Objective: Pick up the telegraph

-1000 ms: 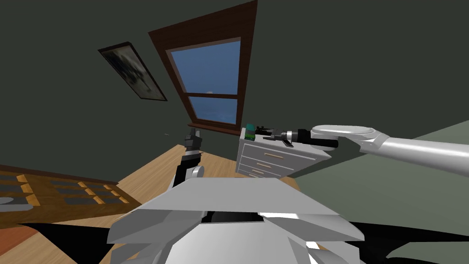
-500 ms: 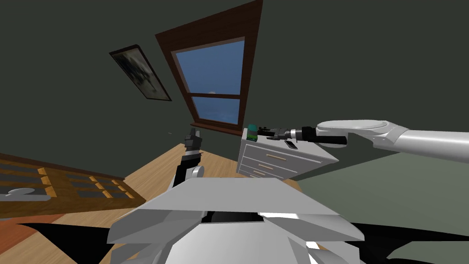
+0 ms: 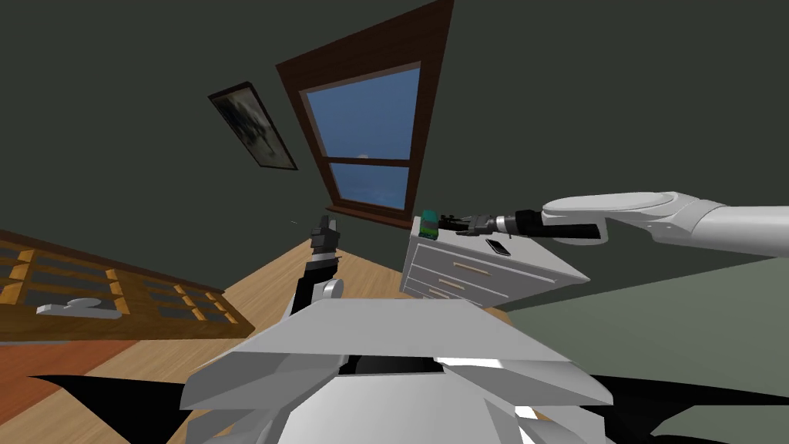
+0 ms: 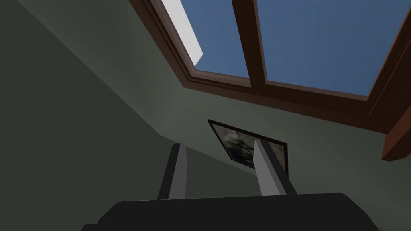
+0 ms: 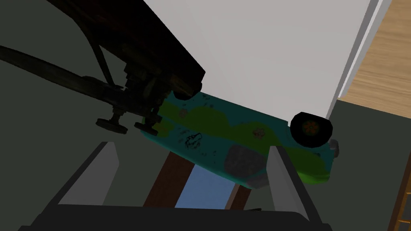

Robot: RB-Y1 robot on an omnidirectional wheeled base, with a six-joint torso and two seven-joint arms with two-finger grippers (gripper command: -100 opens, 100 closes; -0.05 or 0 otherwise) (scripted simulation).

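The telegraph (image 3: 450,222), a dark base with small metal parts, sits on the white dresser's top (image 3: 532,253) beside a green toy van (image 3: 429,224). My right arm reaches across that top, and its gripper (image 3: 465,226) is open just short of the telegraph. In the right wrist view the telegraph (image 5: 136,76) lies ahead of the open fingers (image 5: 100,168), off to one side. The van (image 5: 241,140) lies straight ahead between them, untouched. My left gripper (image 3: 323,228) is raised in front of my chest, and its fingers (image 4: 176,172) stand apart on nothing.
A small dark phone (image 3: 498,247) lies on the dresser top under my right wrist. The dresser's drawers (image 3: 462,274) face me. It stands against a dark wall to the right of a window (image 3: 370,146). A wooden floor (image 3: 254,297) and a dark panelled door (image 3: 115,301) are to the left.
My view has swung, so the window, dresser and door have slid across the picture. The right gripper has stayed open at the telegraph, and the left arm has held still.
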